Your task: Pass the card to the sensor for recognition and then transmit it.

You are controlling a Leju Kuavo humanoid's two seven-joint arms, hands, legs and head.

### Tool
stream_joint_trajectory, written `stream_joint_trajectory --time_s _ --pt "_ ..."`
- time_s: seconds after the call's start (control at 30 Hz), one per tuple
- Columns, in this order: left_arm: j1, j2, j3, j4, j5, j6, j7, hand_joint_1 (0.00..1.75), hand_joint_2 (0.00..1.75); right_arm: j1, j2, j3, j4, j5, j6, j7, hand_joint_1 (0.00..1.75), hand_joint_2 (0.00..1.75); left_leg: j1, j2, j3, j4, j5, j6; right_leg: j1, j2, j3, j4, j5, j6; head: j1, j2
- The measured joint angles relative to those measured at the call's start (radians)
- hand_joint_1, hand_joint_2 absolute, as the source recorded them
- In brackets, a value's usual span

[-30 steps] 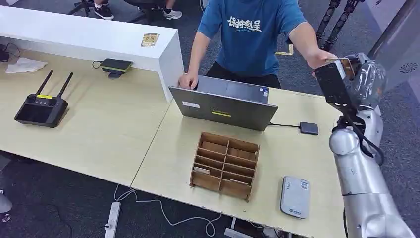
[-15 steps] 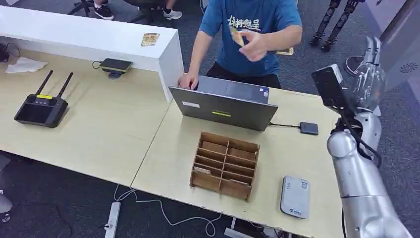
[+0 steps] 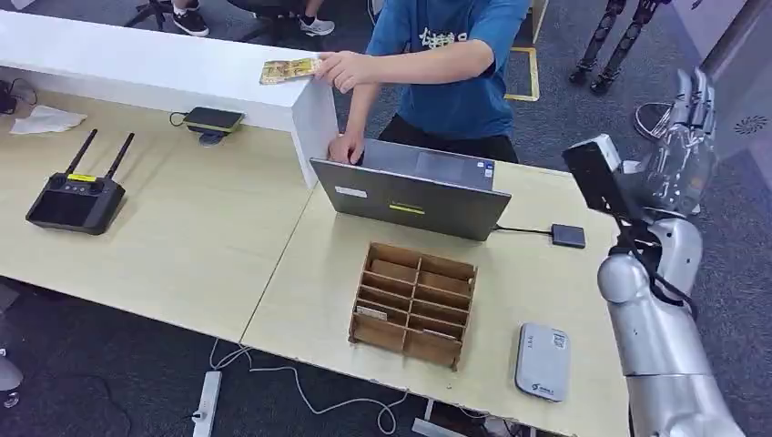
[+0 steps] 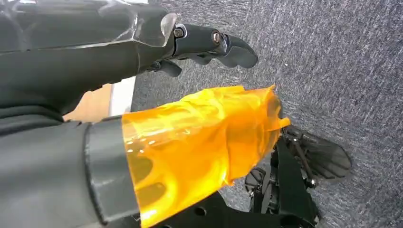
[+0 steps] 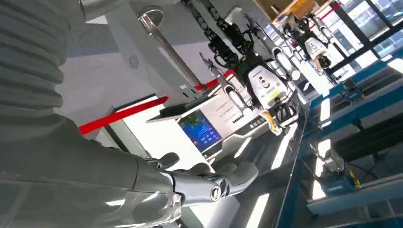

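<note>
A yellow-green card [image 3: 289,69] lies on the end of the white counter [image 3: 137,64], with a person's hand [image 3: 341,67] on its edge. My right hand [image 3: 678,150] is raised beyond the table's far right corner, fingers spread upward and holding nothing; in the right wrist view its fingers [image 5: 209,183] stretch out bare. A grey-white card reader [image 3: 543,360] lies flat near the front right of the table. A small black box [image 3: 568,236] is cabled to the laptop. My left hand [image 4: 157,95] hangs over carpet, its thumb [image 4: 204,137] wrapped in orange film, nothing in it.
An open laptop [image 3: 410,196] stands mid-table, the person's other hand [image 3: 346,147] behind its lid. A wooden divider box [image 3: 414,303] sits in front of it. A black controller with two antennas [image 3: 76,196] and a dark pad [image 3: 213,119] are at the left.
The person took the card from my right hand and carried it across to the white counter. My right hand is open and has turned slightly.
</note>
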Motion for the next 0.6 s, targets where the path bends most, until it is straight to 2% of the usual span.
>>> stream_joint_trajectory --time_s 0.33,0.53,0.6 --pt "0.0 -0.001 0.0 0.0 0.013 0.004 -0.002 0.0 0.0 0.083 -0.016 0.005 -0.108 0.059 -0.005 0.005 0.0 1.75 0.0 0.0 0.0 0.0 0.0 0.0 0.0 0.0 0.0 0.0 0.0 0.0 0.0 0.0" --pt "0.0 -0.002 0.0 0.0 0.031 0.01 -0.009 0.0 0.0 0.201 -0.03 0.005 -0.215 0.111 -0.037 0.008 0.0 1.75 0.0 0.0 0.0 0.0 0.0 0.0 0.0 0.0 -0.001 0.0 0.0 0.0 0.0 0.0" --pt "0.0 -0.003 0.001 0.0 0.042 0.011 -0.009 0.0 0.0 0.271 -0.035 0.004 -0.28 0.139 -0.063 0.009 0.0 1.75 0.0 -0.001 0.0 0.0 -0.001 0.0 0.0 -0.001 0.0 0.0 -0.001 0.0 0.0 0.0"
